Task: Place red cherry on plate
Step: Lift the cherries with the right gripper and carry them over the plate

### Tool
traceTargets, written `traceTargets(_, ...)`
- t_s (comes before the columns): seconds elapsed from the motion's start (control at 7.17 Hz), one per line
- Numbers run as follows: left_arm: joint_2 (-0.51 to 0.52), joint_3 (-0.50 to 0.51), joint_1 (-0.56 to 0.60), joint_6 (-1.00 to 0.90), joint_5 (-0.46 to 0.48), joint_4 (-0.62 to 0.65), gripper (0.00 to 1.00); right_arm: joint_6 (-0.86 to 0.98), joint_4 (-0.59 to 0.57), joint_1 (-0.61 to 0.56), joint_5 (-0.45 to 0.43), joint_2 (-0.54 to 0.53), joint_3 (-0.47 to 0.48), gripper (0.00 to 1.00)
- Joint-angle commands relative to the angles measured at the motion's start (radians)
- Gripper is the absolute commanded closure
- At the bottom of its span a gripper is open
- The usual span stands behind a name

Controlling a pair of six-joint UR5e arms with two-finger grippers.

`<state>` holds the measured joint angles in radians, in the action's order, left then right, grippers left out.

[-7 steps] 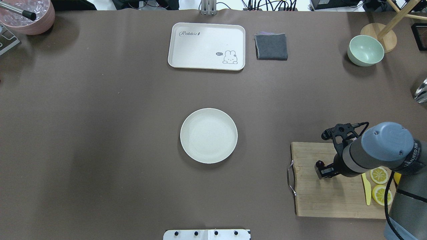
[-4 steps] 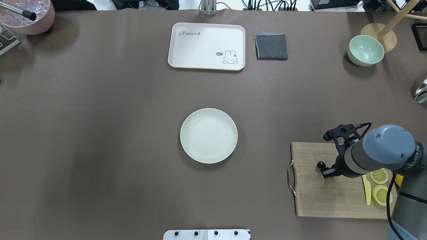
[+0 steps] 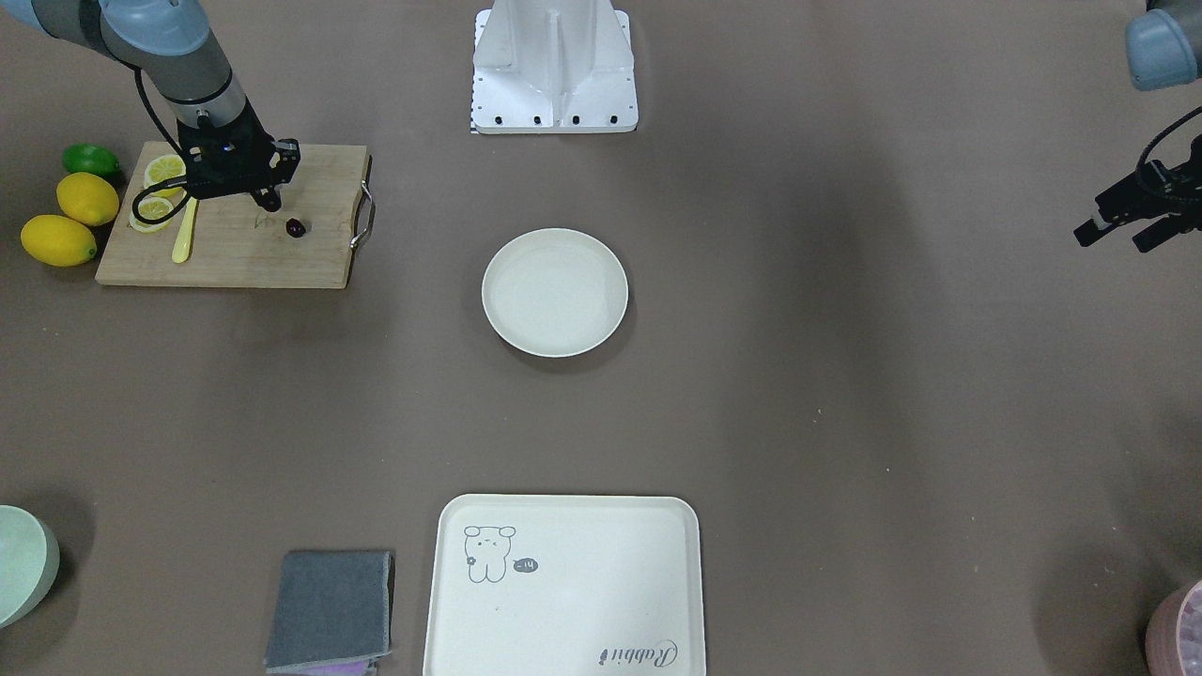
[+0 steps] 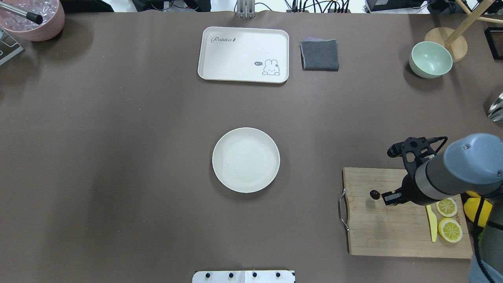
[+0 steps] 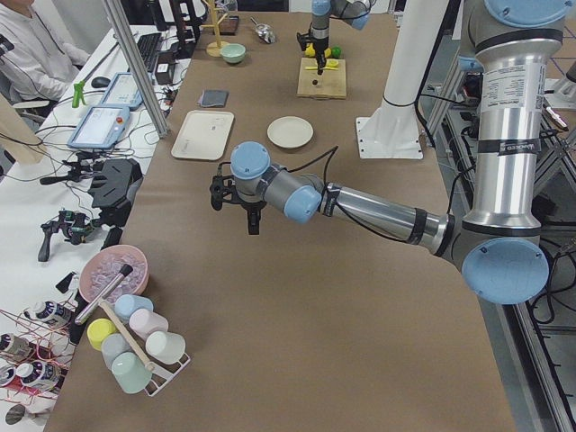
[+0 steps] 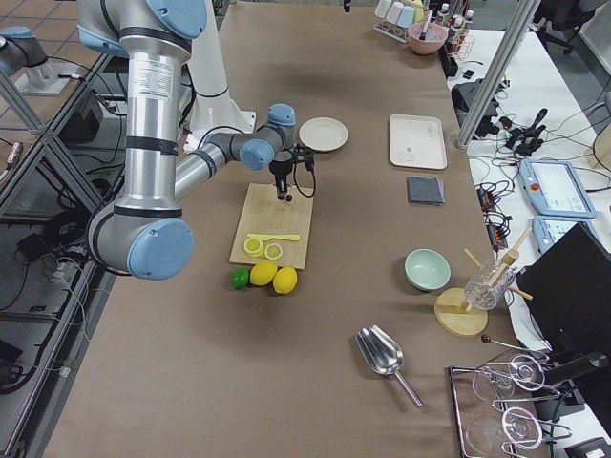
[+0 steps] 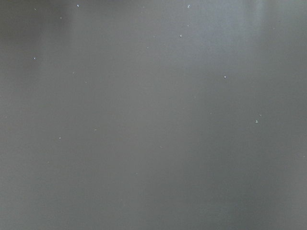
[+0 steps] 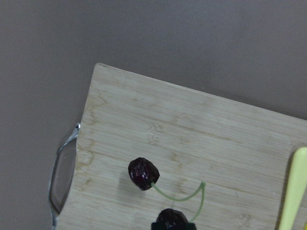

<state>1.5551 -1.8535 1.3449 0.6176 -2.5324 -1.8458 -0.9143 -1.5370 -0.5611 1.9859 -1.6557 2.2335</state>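
Note:
The red cherry (image 8: 143,173) is a dark pair joined by a green stem, held by my right gripper just above the wooden cutting board (image 4: 385,232) at the near right. One cherry (image 4: 374,194) shows just left of my right gripper (image 4: 391,197), which hangs low over the board. In the right wrist view the second cherry (image 8: 171,218) sits at the bottom edge against a dark fingertip; the jaws hold it. The plate (image 4: 246,160) is round, cream-white and bare at the table's middle. My left gripper (image 3: 1122,230) hovers open far off at the table's left side.
Lemon slices (image 4: 447,207) and a yellow knife (image 4: 432,224) lie on the board's right part, with whole lemons (image 3: 58,239) beside it. A rabbit tray (image 4: 243,54), grey cloth (image 4: 320,55) and green bowl (image 4: 430,59) stand at the far edge.
The right arm's wrist has risen a little. The visible cherry is being lifted off the board.

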Motion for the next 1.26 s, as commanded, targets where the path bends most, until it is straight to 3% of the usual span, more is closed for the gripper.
traceTargets(0.0, 0.0, -0.027, 0.003, 0.001, 0.0, 0.0, 0.02, 0.126, -0.319, -0.205, 0.133, 0.113, 0.151, 1.0)
traceTargets(0.28, -0.001, -0.065, 0.005, 0.004, -0.002, 0.0, 0.01, 0.312, -0.714, -0.405, 0.188, 0.355, 0.198, 1.0)
traceTargets(0.42, 0.006, -0.067, 0.005, 0.005, -0.006, 0.003, 0.02, 0.333, -0.795, -0.427, 0.188, 0.44, 0.195, 1.0)
traceTargets(0.84, -0.015, -0.09, 0.005, 0.005, 0.0, 0.0, 0.02, 0.321, -0.841, -0.41, 0.183, 0.536, 0.179, 1.0)
traceTargets(1.12, -0.047, -0.119, 0.007, 0.005, 0.0, 0.0, 0.02, 0.157, -0.841, -0.277, 0.145, 0.64, 0.152, 1.0)
